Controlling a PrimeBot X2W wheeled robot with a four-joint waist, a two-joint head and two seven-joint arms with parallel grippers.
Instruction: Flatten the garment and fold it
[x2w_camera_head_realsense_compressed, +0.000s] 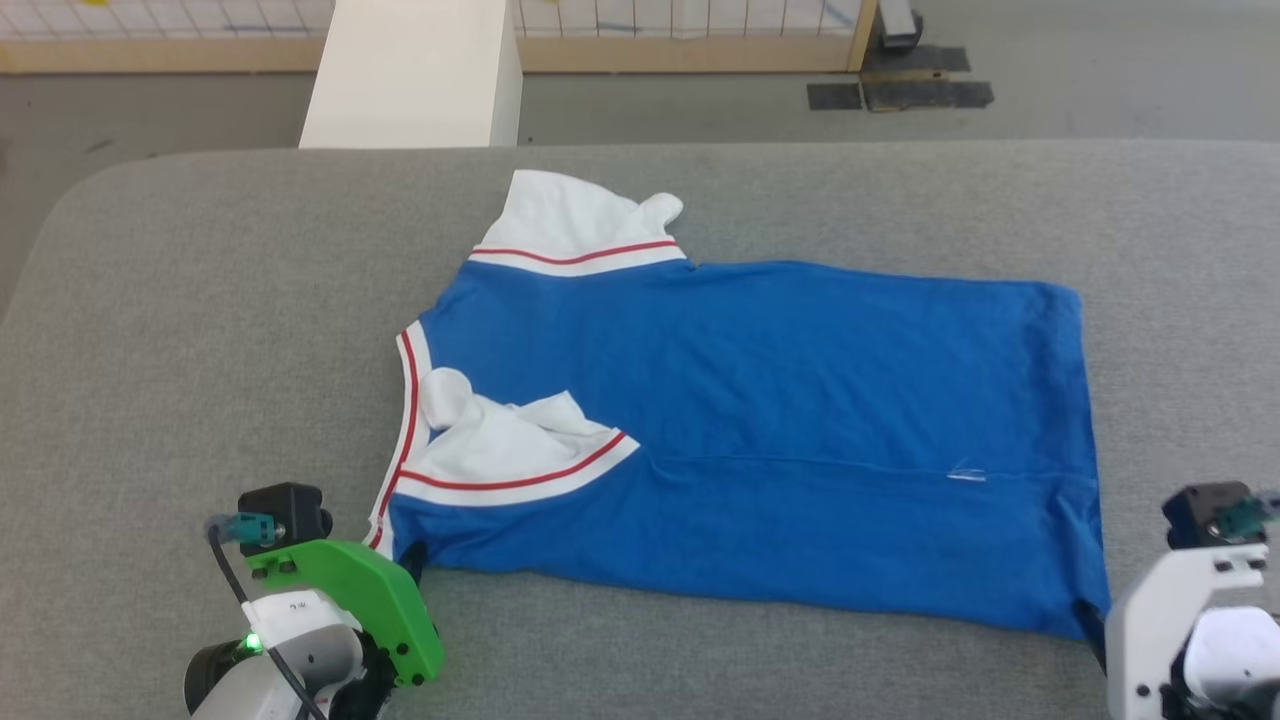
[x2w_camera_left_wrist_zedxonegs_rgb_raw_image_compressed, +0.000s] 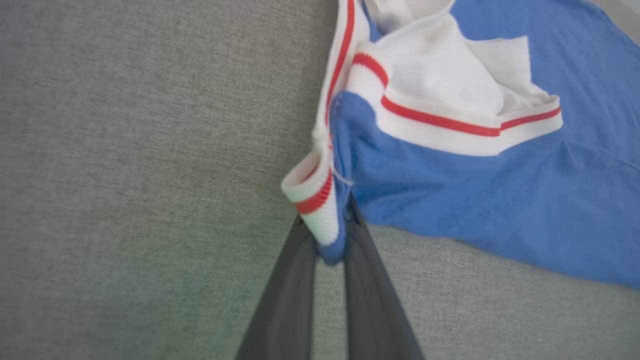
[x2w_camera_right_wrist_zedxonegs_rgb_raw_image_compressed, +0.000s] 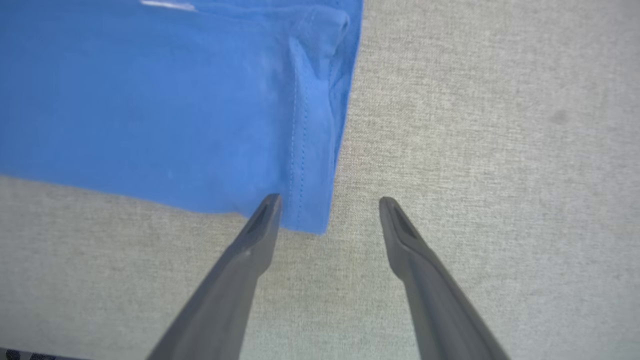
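Blue garment lies on grey tabletop. Left end effector pinches its collar corner; right end effector gapes astride the hem corner, probably must close before folding.

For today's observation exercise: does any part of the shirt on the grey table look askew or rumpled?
Yes. The garment is not flat: its near sleeve is flipped onto the blue body and bunched, the far sleeve has a curled tip, and the left gripper pinches the collar corner into a pucker.
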